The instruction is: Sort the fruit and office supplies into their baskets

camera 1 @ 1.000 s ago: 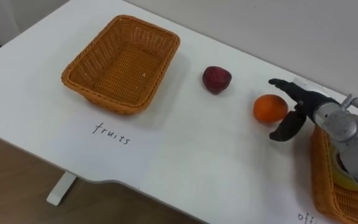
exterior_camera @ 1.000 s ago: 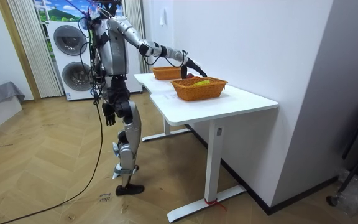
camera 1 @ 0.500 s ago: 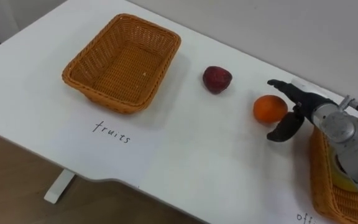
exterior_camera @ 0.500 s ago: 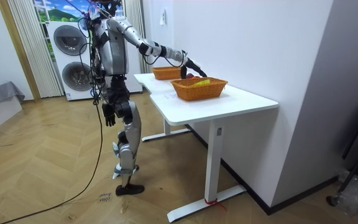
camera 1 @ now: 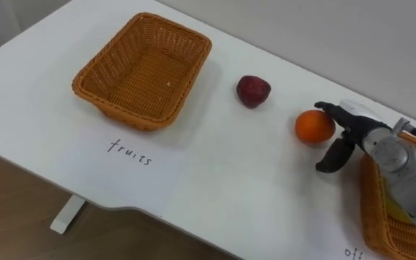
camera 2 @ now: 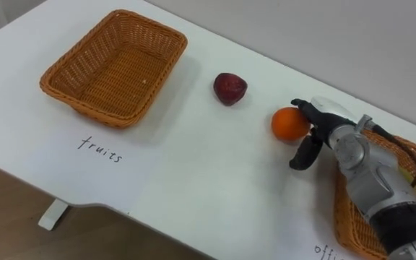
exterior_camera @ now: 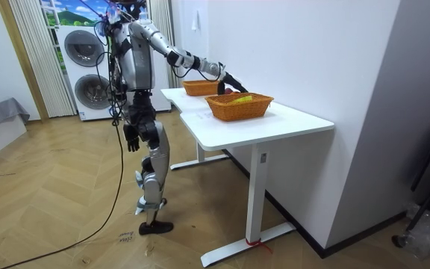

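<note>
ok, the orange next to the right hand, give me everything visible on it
The orange is round, smooth-looking, evenly bright orange and whole. It sits on the white table between the dark red fruit and the right-side wicker basket. The open right hand brackets it: fingers reach over its far side, seemingly touching, thumb apart from it.

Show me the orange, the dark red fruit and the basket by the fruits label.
orange (camera 1: 314,126), left eye view, its centre.
dark red fruit (camera 1: 253,91), left eye view, its centre.
basket (camera 1: 114,108), left eye view, near wall.
</note>
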Motion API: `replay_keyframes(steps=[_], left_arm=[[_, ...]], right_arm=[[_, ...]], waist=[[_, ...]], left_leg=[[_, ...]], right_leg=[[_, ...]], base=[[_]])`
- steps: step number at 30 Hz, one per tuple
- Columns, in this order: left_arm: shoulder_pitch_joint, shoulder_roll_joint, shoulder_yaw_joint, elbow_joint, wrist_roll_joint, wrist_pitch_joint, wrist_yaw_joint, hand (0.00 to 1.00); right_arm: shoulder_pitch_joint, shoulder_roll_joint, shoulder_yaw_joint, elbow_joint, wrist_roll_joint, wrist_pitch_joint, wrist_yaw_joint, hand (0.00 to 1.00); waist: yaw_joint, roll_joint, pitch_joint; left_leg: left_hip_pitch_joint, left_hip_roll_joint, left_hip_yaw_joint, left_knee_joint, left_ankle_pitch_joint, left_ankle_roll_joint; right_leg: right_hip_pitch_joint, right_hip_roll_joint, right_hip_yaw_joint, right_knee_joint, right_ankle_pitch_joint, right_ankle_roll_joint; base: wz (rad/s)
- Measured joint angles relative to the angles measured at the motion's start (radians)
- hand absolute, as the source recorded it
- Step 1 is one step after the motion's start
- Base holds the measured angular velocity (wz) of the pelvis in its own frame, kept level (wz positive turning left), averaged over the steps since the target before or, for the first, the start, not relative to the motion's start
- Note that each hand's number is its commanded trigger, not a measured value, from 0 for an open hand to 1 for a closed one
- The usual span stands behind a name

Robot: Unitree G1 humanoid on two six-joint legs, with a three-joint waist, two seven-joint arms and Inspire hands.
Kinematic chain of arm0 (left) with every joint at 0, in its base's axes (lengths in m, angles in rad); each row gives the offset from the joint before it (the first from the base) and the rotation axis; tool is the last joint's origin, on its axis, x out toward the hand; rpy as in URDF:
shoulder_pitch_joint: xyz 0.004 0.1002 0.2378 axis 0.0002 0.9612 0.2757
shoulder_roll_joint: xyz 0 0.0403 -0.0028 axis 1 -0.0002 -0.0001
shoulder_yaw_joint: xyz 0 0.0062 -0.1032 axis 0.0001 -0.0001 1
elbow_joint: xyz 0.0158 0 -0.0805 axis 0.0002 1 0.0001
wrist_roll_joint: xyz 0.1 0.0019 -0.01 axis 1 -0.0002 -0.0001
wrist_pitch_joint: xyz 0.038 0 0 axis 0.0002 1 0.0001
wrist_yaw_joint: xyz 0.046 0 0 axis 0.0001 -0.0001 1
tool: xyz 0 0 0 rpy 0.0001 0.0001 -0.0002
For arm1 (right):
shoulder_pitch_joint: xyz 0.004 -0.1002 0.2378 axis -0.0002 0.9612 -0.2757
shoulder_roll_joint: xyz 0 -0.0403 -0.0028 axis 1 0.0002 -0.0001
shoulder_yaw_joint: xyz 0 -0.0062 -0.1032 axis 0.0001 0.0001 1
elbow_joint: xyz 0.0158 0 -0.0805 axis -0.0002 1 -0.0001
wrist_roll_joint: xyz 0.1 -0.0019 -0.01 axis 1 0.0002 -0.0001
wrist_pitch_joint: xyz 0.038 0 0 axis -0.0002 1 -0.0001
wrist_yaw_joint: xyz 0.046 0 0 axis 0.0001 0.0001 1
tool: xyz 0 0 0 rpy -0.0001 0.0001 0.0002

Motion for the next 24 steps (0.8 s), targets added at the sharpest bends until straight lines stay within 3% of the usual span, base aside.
replay_keyframes(steps=[10,18,19,24], left_arm=[[-0.002,0.03,-0.057,-0.011,0.002,0.0,0.002,0.0],[-0.002,0.031,-0.057,-0.011,0.002,0.001,0.003,0.0],[-0.002,0.031,-0.057,-0.01,0.002,0.001,0.003,0.0],[-0.002,0.031,-0.057,-0.01,0.002,0.001,0.004,0.0]], right_arm=[[-0.059,0.002,0.0,0.06,0.003,-0.001,-0.009,0.0],[-0.082,0.004,0.001,0.098,0.002,-0.008,-0.043,0.0],[-0.083,0.004,0.001,0.1,0.002,-0.008,-0.05,0.0],[-0.084,0.004,0.0,0.1,0.002,-0.008,-0.061,0.0]], waist=[[0.015,0.002,-0.0005],[0.016,0.011,0.0018],[0.016,0.008,-0.0014],[0.015,0.009,-0.0022]], left_leg=[[-0.019,0.0,-0.006,0.022,-0.001,-0.001],[-0.034,0.0,-0.009,0.03,-0.001,0.0],[-0.034,0.0,-0.009,0.031,-0.001,0.0],[-0.035,0.001,-0.009,0.033,-0.001,0.0]], right_leg=[[-0.009,0.0,-0.003,0.001,0.001,-0.001],[-0.015,0.001,-0.004,0.001,0.005,-0.003],[-0.015,0.001,-0.005,0.001,0.005,-0.003],[-0.014,0.002,-0.005,0.001,0.006,-0.004]], base=[[0.02],[0.0],[0.0],[0.0]])
